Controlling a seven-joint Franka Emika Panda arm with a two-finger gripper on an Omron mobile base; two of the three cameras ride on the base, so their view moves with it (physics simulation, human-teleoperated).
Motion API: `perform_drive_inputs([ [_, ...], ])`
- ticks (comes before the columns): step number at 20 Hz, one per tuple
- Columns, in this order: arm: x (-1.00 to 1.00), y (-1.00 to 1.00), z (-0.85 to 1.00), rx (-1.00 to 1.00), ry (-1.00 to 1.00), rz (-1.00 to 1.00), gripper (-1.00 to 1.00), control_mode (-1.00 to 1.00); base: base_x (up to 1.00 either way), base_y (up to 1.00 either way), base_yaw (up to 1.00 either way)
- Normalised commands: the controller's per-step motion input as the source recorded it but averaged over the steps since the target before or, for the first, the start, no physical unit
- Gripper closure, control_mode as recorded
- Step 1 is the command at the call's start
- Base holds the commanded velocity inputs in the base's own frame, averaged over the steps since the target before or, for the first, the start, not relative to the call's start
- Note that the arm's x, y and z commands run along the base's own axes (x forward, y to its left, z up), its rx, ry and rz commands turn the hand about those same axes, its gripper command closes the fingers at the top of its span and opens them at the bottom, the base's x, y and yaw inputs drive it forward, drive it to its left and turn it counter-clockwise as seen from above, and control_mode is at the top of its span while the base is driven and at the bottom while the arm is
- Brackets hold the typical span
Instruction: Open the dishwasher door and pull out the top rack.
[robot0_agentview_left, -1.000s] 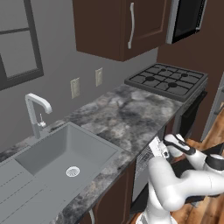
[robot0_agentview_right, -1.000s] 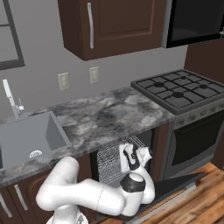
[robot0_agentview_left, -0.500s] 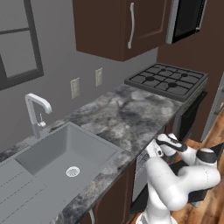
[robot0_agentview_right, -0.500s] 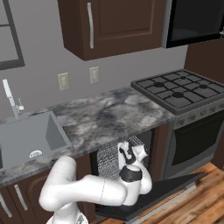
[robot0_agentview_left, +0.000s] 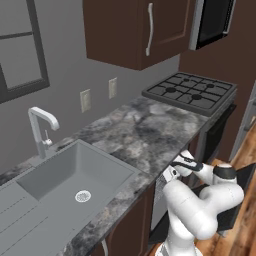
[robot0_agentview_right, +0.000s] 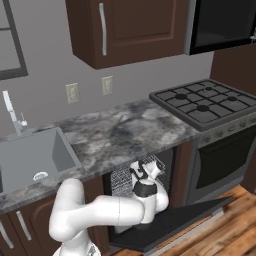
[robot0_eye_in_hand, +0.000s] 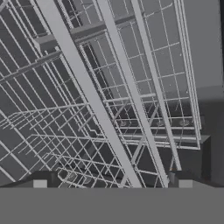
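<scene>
Left of the claw (robot0_agentview_right: 142, 170) lies the sink (robot0_agentview_right: 30, 159), sunk in the marbled tabletop (robot0_agentview_right: 125, 131), which runs above the claw's level. The claw itself sits at the mouth of the dishwasher, its fingers spread wide and holding nothing, just as they were a second ago. Since then the hand has crept a little further in toward the opening, and the elbow has swung slightly (the base cameras have not moved). Right in front of the claw is the top rack (robot0_agentview_right: 131, 174), its light-grey wire grid still pushed inside the cavity; in the hand view the rack's wires (robot0_eye_in_hand: 131, 100) cross close before the fingertips (robot0_eye_in_hand: 40, 183), though whether they touch I cannot tell. Below the claw and to its right, the dishwasher door (robot0_agentview_right: 175, 222) lies folded down, nearly flat above the wooden floor (robot0_agentview_right: 227, 235). Further right stands the oven (robot0_agentview_right: 222, 160) under the gas hob (robot0_agentview_right: 210, 105).
</scene>
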Motion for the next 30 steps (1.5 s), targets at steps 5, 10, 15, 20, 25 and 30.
perform_drive_inputs([
  [5, 0.34, 0.02, -0.91, 0.01, 0.02, 0.0, -1.0, -1.0, 0.0, 0.0, 0.0],
  [10, 0.01, 0.0, -1.0, 0.0, 0.04, -0.03, -1.0, -1.0, 0.0, 0.0, 0.0],
  [15, -0.14, -0.17, -0.96, -0.02, 0.09, -0.09, -1.0, -1.0, 0.0, 0.0, 0.0],
  [20, -0.54, -0.53, -0.75, -0.01, 0.15, -0.11, -1.0, -1.0, 0.0, 0.0, 0.0],
  [25, -0.56, -0.54, -0.64, -0.04, 0.2, -0.09, -1.0, -1.0, 0.0, 0.0, 0.0],
  [30, -0.59, -0.58, -0.57, -0.05, 0.21, -0.06, -1.0, -1.0, 0.0, 0.0, 0.0],
])
